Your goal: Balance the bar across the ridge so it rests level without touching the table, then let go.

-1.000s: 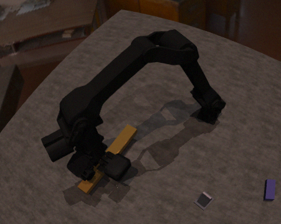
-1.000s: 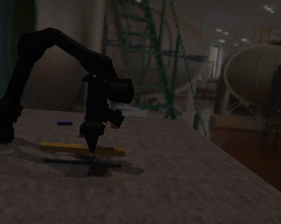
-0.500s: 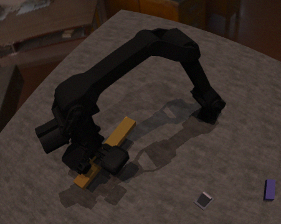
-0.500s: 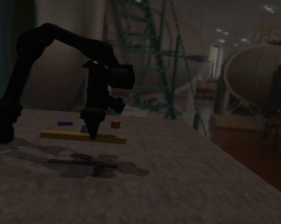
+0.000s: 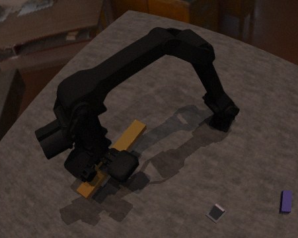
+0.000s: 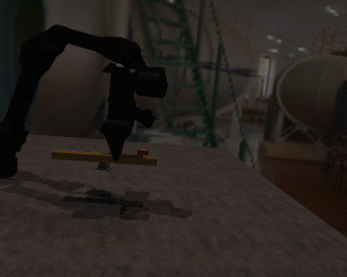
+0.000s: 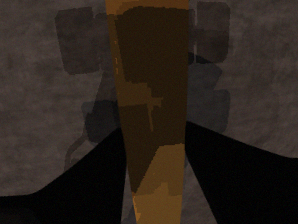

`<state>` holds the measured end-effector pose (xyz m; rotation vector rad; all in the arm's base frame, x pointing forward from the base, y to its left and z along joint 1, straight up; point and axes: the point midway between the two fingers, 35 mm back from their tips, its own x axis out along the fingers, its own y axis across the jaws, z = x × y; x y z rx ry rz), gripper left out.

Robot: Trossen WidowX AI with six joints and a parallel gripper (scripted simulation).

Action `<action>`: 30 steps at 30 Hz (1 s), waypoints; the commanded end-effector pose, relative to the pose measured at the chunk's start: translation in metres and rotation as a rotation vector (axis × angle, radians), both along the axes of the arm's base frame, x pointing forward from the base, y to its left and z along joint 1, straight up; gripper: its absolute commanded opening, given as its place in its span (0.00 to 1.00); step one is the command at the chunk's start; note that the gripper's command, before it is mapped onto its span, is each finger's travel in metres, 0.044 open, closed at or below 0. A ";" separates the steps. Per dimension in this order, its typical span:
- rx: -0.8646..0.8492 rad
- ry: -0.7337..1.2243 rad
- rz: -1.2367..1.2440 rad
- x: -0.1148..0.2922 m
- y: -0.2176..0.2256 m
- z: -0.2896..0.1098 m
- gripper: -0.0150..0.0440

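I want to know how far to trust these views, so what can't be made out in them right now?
- Middle of the bar, top view: covered by the gripper.
- Fingertip contact, exterior view: gripper is a dark silhouette.
- Small grey object below the bar, exterior view: too small and dim to identify.
- Bar ends, wrist view: bar cut off by frame edges.

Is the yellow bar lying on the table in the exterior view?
No, the bar hangs above the table, gripped by the tool.
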<state>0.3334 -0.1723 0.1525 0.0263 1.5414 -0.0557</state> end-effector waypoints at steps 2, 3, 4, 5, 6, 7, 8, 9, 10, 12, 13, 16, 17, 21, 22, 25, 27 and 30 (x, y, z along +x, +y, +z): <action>0.006 -0.002 -0.013 0.006 0.022 0.002 0.25; 0.007 -0.003 -0.016 0.008 0.025 0.002 0.25; 0.007 -0.003 -0.019 0.009 0.029 0.002 0.25; 0.008 -0.003 -0.021 0.010 0.033 0.002 0.25; 0.008 -0.003 -0.024 0.011 0.037 0.002 0.25; 0.009 -0.003 -0.027 0.011 0.041 0.002 0.25; 0.009 -0.003 -0.030 0.012 0.045 0.002 0.25; 0.009 -0.003 -0.033 0.013 0.049 0.002 0.25; 0.010 -0.003 -0.036 0.014 0.053 0.002 0.25; 0.011 -0.004 -0.042 0.015 0.061 0.002 0.25; 0.011 -0.004 -0.045 0.016 0.064 0.002 0.25; 0.012 -0.004 -0.053 0.018 0.076 0.002 0.25; 0.013 -0.004 -0.056 0.018 0.080 0.002 0.25; 0.015 -0.004 -0.068 0.019 0.096 0.002 0.25; 0.015 -0.004 -0.071 0.020 0.100 0.002 0.25; 0.017 -0.005 -0.080 0.020 0.112 0.002 0.25; 0.017 -0.005 -0.086 0.020 0.120 0.002 0.25; 0.019 -0.005 -0.095 0.020 0.132 0.002 0.25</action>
